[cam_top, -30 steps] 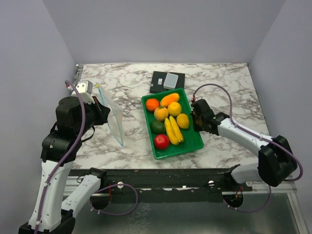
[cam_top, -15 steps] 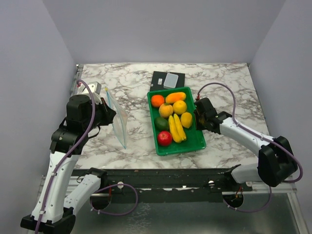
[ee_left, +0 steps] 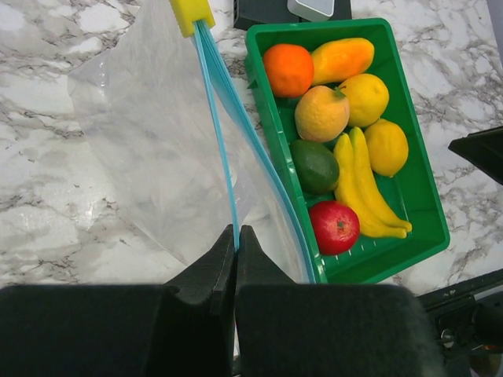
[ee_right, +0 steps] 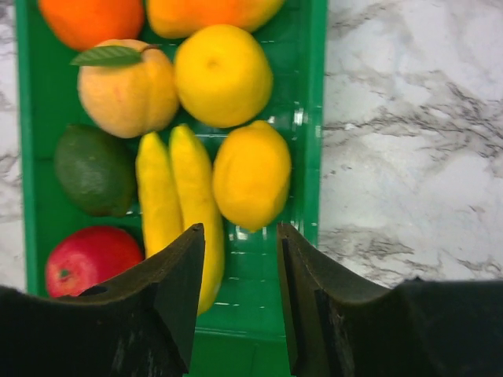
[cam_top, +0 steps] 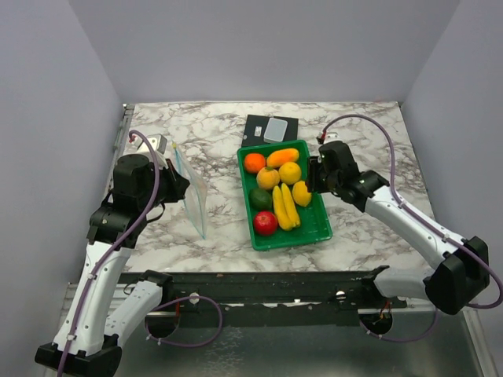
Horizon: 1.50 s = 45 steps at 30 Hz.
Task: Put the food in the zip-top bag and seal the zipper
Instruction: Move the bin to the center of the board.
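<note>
The clear zip-top bag (ee_left: 149,141) stands on the marble, its mouth parted. My left gripper (ee_left: 236,232) is shut on one side of the light-blue zipper (ee_left: 224,133), which ends at a yellow tab (ee_left: 191,14). In the top view the bag (cam_top: 191,200) is left of the tray. The food lies in the green tray (cam_top: 292,242): orange (cam_top: 253,162), peach (cam_top: 268,178), lemon (ee_right: 251,174), avocado (ee_right: 94,169), bananas (ee_right: 177,200), red apple (ee_right: 86,258). My right gripper (ee_right: 240,229) hangs open over the tray's right side, just short of the lemon, holding nothing.
A black box (cam_top: 269,129) with a small pale case on it sits behind the tray. An orange mango-like fruit (cam_top: 283,157) and a yellow round one (cam_top: 290,172) fill the tray's far end. Grey walls close in the table on three sides.
The right gripper has opened and risen over the tray's right side. The tray shifted slightly to the right at first. The left arm has brought the bag a little nearer the tray.
</note>
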Each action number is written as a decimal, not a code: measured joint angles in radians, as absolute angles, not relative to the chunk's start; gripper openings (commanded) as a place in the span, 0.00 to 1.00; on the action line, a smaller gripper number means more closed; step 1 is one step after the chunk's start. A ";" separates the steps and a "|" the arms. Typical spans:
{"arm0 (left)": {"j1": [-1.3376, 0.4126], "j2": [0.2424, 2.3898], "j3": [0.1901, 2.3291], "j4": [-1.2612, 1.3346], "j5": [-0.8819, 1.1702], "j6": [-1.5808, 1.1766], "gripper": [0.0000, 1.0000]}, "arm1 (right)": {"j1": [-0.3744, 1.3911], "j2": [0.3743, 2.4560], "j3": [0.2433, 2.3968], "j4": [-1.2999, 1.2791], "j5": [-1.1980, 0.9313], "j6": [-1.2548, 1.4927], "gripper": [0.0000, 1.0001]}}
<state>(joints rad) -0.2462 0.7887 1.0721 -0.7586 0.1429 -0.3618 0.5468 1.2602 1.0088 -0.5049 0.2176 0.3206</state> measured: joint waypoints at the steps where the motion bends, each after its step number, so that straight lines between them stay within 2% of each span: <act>1: -0.246 0.788 1.067 -0.756 0.143 -0.361 0.00 | 0.559 1.261 1.019 -0.505 0.211 0.323 0.49; 7: -0.246 0.788 1.045 -0.746 0.143 -0.359 0.00 | 0.663 1.301 1.089 -0.510 0.176 0.347 0.53; 22: -0.246 0.781 1.024 -0.730 0.142 -0.354 0.00 | 0.883 1.541 1.242 -0.490 0.171 0.396 0.54; 45: -0.246 0.747 1.019 -0.727 0.143 -0.354 0.00 | 0.969 1.804 1.333 -0.436 0.224 0.475 0.56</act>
<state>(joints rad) -0.2462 0.7471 1.0187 -0.7273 0.1429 -0.3542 0.9688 1.8038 1.3331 -0.4362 0.2237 0.4751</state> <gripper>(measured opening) 0.005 0.562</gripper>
